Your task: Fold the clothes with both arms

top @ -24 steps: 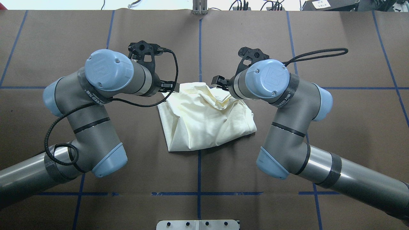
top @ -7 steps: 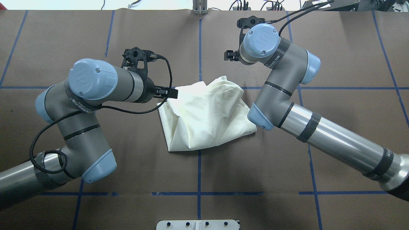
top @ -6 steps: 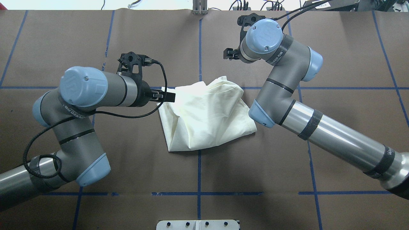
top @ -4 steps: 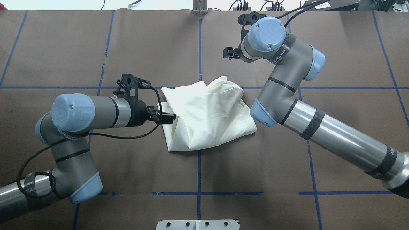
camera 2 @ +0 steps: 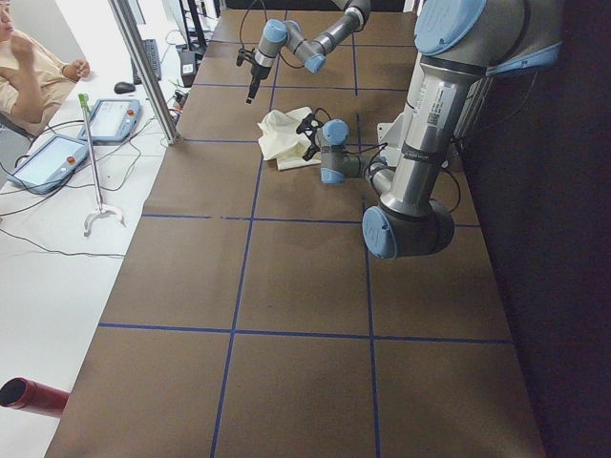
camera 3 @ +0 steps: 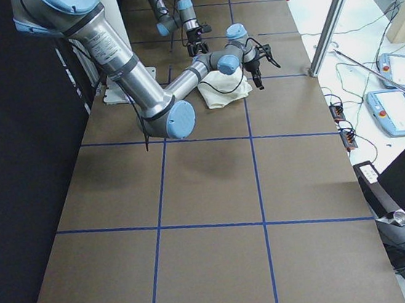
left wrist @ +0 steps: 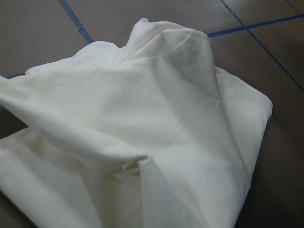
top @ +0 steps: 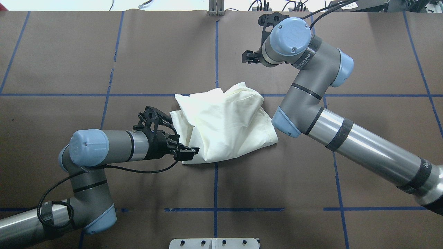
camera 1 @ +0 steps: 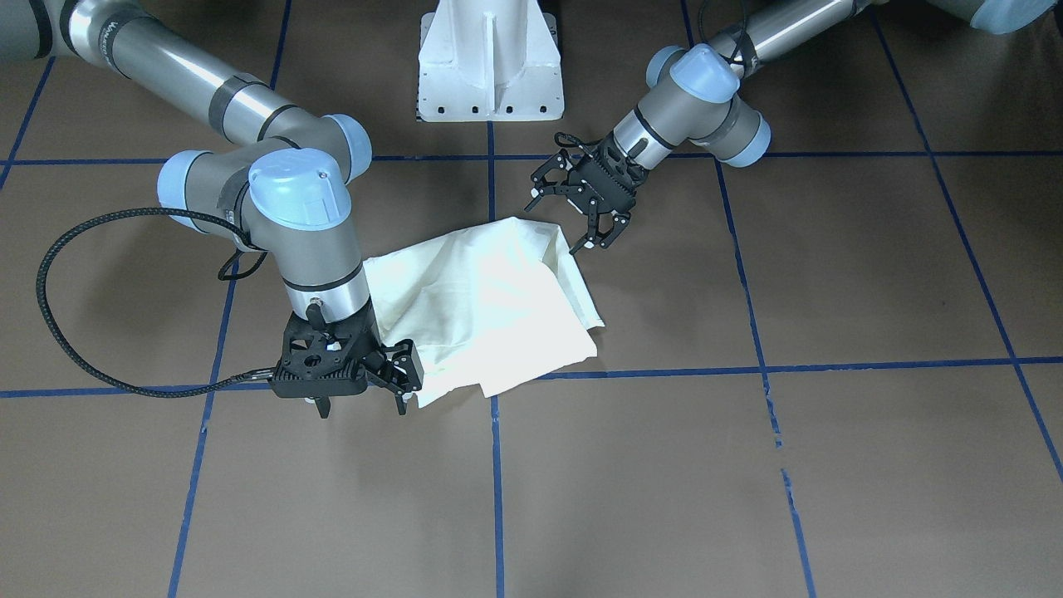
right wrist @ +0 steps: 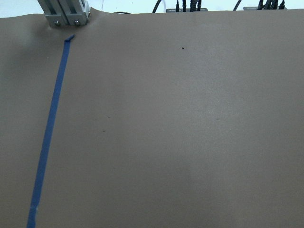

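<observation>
The clothes are one cream shirt (top: 225, 124) lying bunched and partly folded at the table's middle, plain side up (camera 1: 482, 307). My left gripper (top: 188, 154) is low at the shirt's corner nearest the robot on its left side, open, with its fingers spread by the cloth edge (camera 1: 560, 226). The left wrist view is filled with the rumpled shirt (left wrist: 156, 128). My right gripper (camera 1: 363, 407) hangs open and empty above the table, just past the shirt's far edge. In the overhead view the right gripper (top: 248, 57) is mostly hidden under its wrist. The right wrist view holds only bare table.
Blue tape lines (top: 215, 180) grid the brown table cover. The white pedestal base (camera 1: 490, 62) stands at the robot's side. A metal bracket (top: 216, 10) sits on the far edge. A seated person (camera 2: 29, 67) and handheld pendants (camera 2: 48, 157) are beside the table.
Both grippers were at the shirt's far edge. The right one moved away past it. My left gripper swept back along the shirt's left edge to its near corner.
</observation>
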